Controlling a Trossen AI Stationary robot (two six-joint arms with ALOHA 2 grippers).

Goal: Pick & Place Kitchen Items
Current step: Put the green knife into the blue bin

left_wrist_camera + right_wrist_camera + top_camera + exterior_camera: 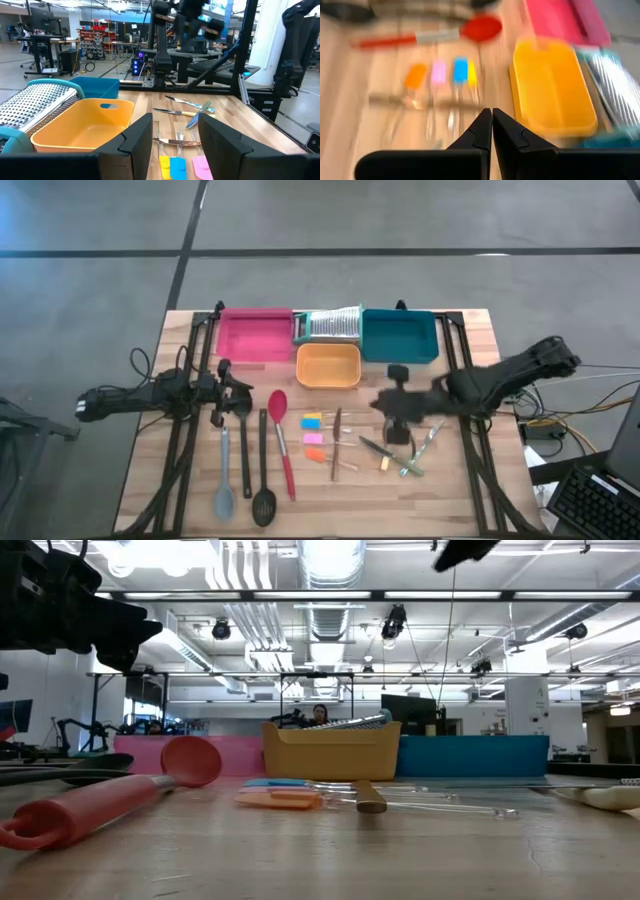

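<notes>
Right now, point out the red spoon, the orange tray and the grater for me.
Red spoon (pixel 278 404), high view, on its bowl.
Orange tray (pixel 328 381), high view, on its near rim.
Grater (pixel 330 326), high view, on its ribbed face, between the pink and teal trays.

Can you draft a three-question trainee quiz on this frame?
1. True or false: the right gripper is shut and empty.
2. Which tray lies between the pink tray and the teal tray, slightly nearer the utensils? A) grey B) orange C) green
3. What colour is the spoon lying just right of the black slotted spoon?

Key: 1 true. 2 B, the orange tray. 3 red.
</notes>
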